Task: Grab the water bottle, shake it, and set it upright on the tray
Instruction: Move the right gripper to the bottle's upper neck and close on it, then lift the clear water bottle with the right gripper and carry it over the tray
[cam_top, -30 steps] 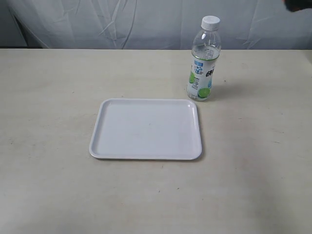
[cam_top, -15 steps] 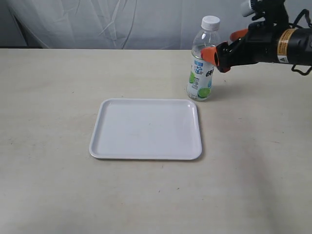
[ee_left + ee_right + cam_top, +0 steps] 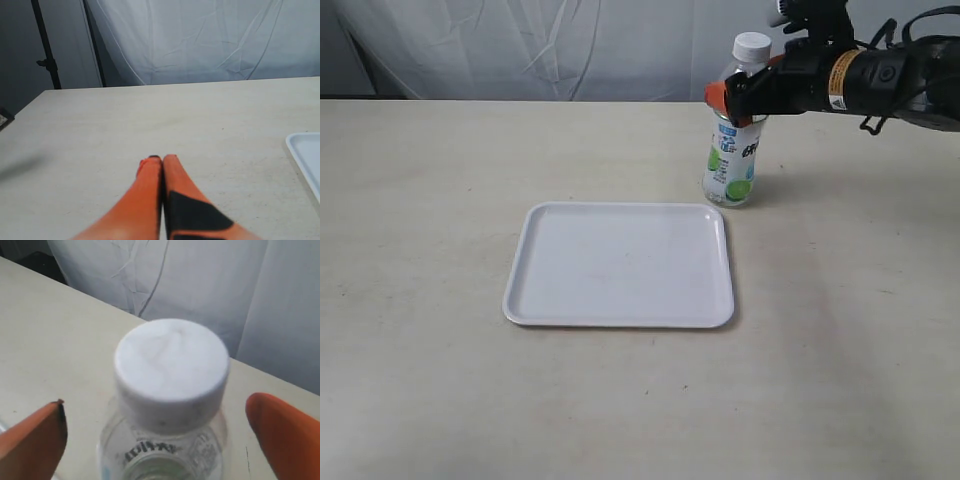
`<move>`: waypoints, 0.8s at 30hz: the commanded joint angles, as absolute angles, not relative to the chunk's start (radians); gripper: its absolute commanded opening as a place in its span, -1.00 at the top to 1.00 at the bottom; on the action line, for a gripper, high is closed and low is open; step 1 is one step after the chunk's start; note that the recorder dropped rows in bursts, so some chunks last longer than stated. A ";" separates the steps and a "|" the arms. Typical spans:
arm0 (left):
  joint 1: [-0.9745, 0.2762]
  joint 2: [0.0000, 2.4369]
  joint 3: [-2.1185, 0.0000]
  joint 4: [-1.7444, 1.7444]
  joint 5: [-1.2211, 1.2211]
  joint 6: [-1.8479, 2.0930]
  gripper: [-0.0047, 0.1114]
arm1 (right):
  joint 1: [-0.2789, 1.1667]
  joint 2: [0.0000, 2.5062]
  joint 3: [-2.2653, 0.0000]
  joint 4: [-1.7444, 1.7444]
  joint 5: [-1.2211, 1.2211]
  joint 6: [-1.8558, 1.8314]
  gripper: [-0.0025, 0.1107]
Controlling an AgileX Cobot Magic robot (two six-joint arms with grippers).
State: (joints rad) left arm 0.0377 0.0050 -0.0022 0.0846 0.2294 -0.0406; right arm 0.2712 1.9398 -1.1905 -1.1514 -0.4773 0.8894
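Note:
The water bottle point(image 3: 734, 140) stands upright on the table just beyond the back right corner of the white tray point(image 3: 620, 265). Its white cap point(image 3: 171, 371) fills the right wrist view. My right gripper point(image 3: 738, 97) reaches in from the right at the bottle's shoulder, open, its orange fingers point(image 3: 285, 432) on either side of the bottle and apart from it. My left gripper point(image 3: 161, 161) is shut with nothing in it, well above the bare table, and is outside the exterior view. The tray's edge point(image 3: 306, 155) shows in the left wrist view.
A white cloth backdrop point(image 3: 570, 50) hangs behind the table's far edge. A dark stand point(image 3: 47, 47) is off the table's corner in the left wrist view. The tabletop point(image 3: 440, 200) is pale beige.
The right arm came in from the right and moved left and down, bringing its open fingers from above and to the right of the bottle to around its shoulder. The bottle and tray have not moved.

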 commanded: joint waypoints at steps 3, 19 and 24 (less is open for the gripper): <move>0.038 0.000 0.000 0.085 0.225 -0.044 0.92 | 0.282 2.002 -1.256 -1.123 -0.419 0.883 -0.74; 0.038 0.000 0.000 0.087 0.225 -0.044 0.92 | 0.350 2.056 -1.311 -1.113 -0.268 0.945 0.86; 0.038 0.000 0.000 0.087 0.225 -0.044 0.92 | 0.351 1.950 -1.311 -1.119 -0.265 1.047 0.92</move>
State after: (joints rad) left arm 0.0377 0.0050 -0.0022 0.0846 0.2294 -0.0406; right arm 0.3499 2.0339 -1.3067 -1.1204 -0.2591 0.9742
